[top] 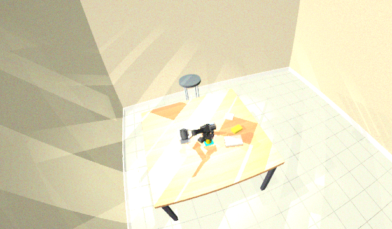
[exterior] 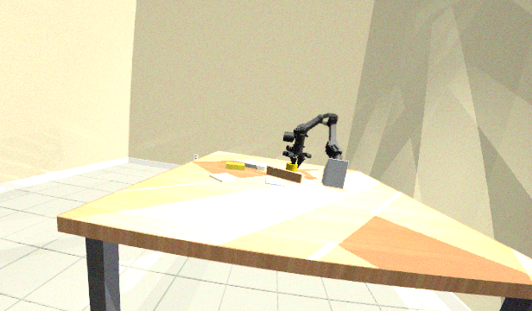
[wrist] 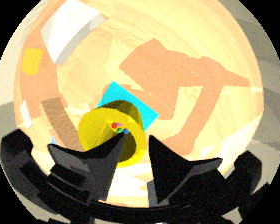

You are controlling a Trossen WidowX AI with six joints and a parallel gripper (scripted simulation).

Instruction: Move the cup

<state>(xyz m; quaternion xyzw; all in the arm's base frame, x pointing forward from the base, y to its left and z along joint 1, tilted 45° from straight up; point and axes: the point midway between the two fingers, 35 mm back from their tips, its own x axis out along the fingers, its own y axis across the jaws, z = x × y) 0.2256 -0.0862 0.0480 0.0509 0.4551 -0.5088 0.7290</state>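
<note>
yellow cup stands on the cyan pad, pincer open around its wall

the yellow cup (top: 209, 140) (exterior: 291, 167) (wrist: 88, 131) is upright on the cyan pad (top: 209, 144) (wrist: 146, 115), with a corner of the pad showing past its base. marbles (wrist: 119, 129) in red, green, blue and a pinkish purple lie inside the cup, none visibly spilled.

the pincer (top: 209, 138) (exterior: 297, 165) (wrist: 136, 136) is partly open and grips nothing. it is down at the cup: in the wrist view one fingertip overlaps the cup's mouth and the other stands to the side of the rim, a gap between them. whether either touches the cup, i cannot tell.

the black arm (top: 202, 130) (exterior: 332, 130) arches over the counter (top: 215, 178) (exterior: 205, 216) (wrist: 211, 60). a yellow block (top: 237, 128) (exterior: 235, 166) (wrist: 32, 61) lies near a white slab (top: 233, 140) (exterior: 255, 166) (wrist: 71, 30). a brown board (exterior: 284, 174) (wrist: 61, 122) stands on edge near the cup, and a grey panel (exterior: 335, 174) stands by the arm's base. a round stool (top: 189, 80) is beyond the counter's edge.
</note>
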